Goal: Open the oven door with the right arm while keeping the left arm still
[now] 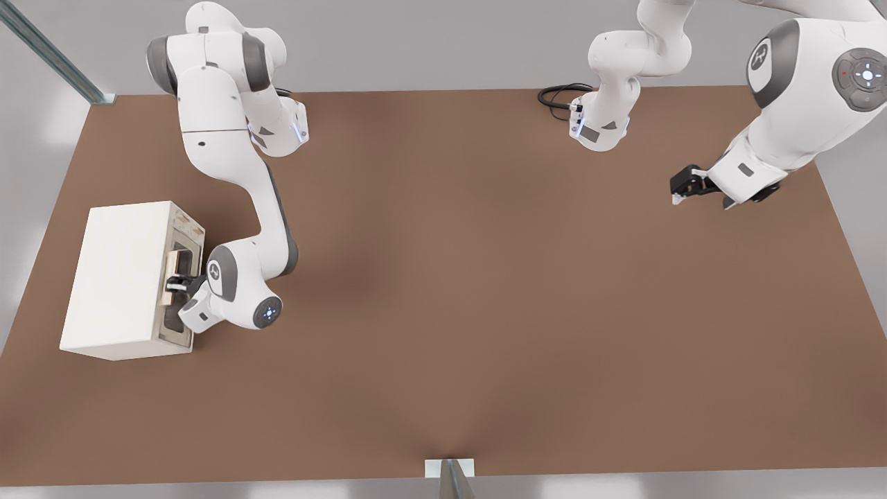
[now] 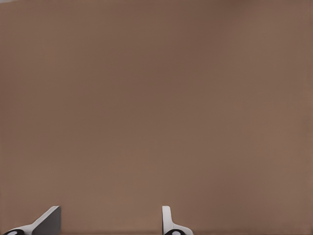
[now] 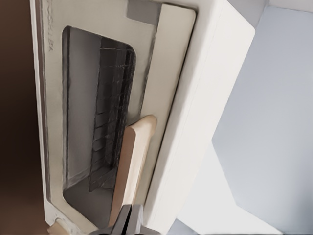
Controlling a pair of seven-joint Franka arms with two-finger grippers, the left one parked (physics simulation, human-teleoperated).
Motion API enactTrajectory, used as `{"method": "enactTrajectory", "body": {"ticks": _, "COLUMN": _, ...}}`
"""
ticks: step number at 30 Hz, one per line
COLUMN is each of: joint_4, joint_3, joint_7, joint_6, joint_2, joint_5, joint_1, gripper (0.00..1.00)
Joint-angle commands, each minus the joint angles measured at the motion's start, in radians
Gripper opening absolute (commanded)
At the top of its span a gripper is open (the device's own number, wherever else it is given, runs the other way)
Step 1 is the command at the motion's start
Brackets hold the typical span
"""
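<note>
1. Oven door fills my right wrist view up close: cream frame, dark glass window, wire rack behind it, all set in the front of the oven.
2. My gripper has its fingers shut together against the handle, a pale tan bar standing off the door.
3. I judge the panel rigid and light on its hinge, the glass the fragile part; the bar is the place to hold it.
4. From the front view, the oven sits on the table at that view's left, door facing that view's right, appearing barely cracked.
5. Bar's long axis runs along the door's edge.
</note>
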State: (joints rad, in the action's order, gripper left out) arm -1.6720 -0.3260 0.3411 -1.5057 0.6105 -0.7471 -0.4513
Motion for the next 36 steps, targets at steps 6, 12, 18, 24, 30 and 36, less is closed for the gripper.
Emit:
{"method": "enactTrajectory", "body": {"ticks": 6, "joint_4": -0.026, "joint_3": -0.01, "joint_7": 0.176, "joint_6": -0.007, "joint_2": 0.0, "joint_5": -0.009, "joint_1": 0.017, "gripper": 0.21}}
{"method": "enactTrajectory", "body": {"ticks": 12, "joint_4": -0.055, "joint_3": -0.016, "joint_7": 0.176, "joint_6": -0.025, "joint_2": 0.003, "joint_5": -0.028, "joint_1": 0.02, "gripper": 0.21}}
{"method": "enactTrajectory", "body": {"ticks": 18, "joint_4": -0.022, "joint_3": 0.002, "joint_7": 0.196, "joint_6": -0.001, "joint_2": 0.008, "joint_5": -0.017, "joint_1": -0.041, "gripper": 0.21}}
{"method": "enactTrajectory", "body": {"ticks": 24, "joint_4": 0.126, "joint_3": 0.126, "joint_7": 0.026, "joint_6": 0.009, "joint_2": -0.143, "joint_5": 0.274, "joint_1": 0.034, "gripper": 0.21}}
{"method": "enactTrajectory", "body": {"ticks": 30, "joint_4": 0.399, "joint_3": 0.219, "joint_7": -0.369, "joint_6": 0.162, "joint_2": -0.331, "joint_5": 0.621, "joint_1": 0.221, "gripper": 0.21}}
{"method": "enactTrajectory", "body": {"ticks": 36, "joint_4": 0.42, "joint_3": 0.212, "joint_7": -0.387, "joint_6": 0.104, "joint_2": -0.333, "joint_5": 0.672, "joint_1": 0.257, "gripper": 1.0}}
